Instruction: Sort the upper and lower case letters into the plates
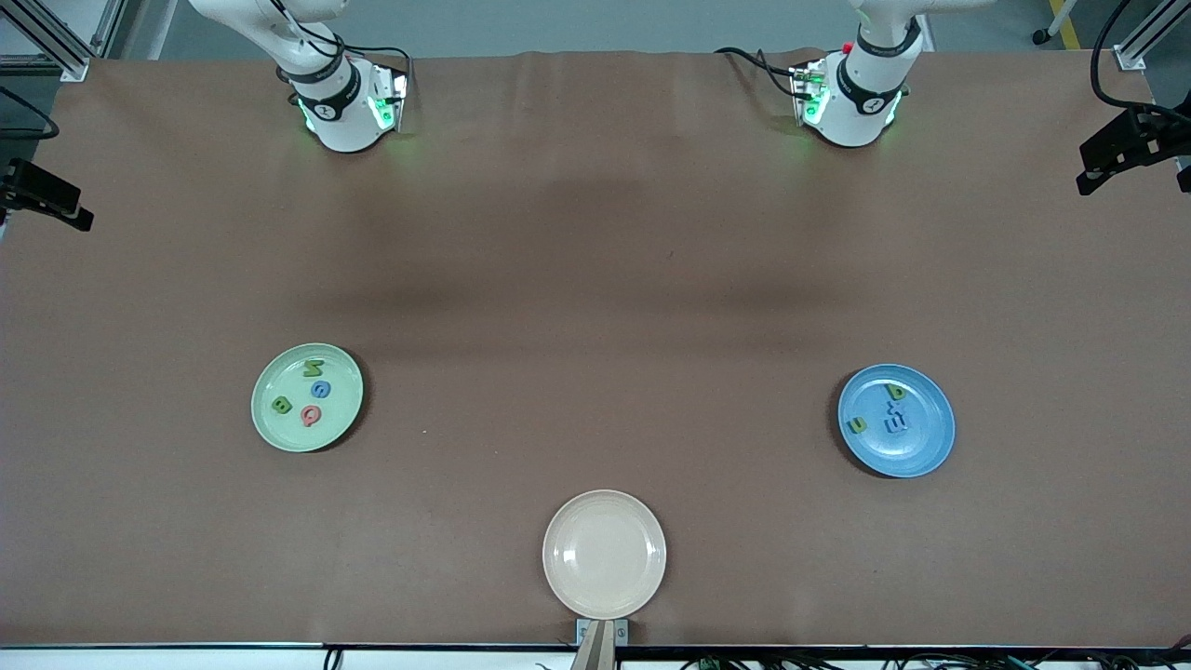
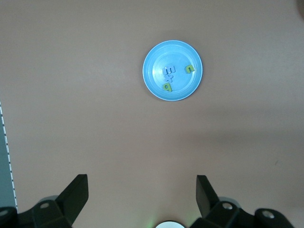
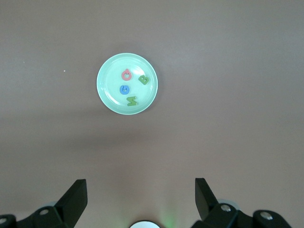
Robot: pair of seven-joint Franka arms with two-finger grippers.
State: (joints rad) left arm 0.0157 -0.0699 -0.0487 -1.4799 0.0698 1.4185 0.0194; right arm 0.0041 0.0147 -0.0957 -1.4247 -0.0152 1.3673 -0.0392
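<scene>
Brown table (image 1: 595, 279): both plates (image 2: 154, 57) loaded, well apart from spread fingers (image 2: 76, 194).

A robotics lab, this: two arm bases (image 1: 349, 107) bolted onto a brown-covered table (image 1: 595, 279), aluminium frame posts (image 1: 56, 42) at the corners, black grippers held open at the sides, cables (image 1: 837, 659) trailing along the near edge.

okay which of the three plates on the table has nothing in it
The cream plate, the one nearest the front camera, midway between the two ends of the table. The pale green plate and the blue plate each hold four small letters.
</scene>
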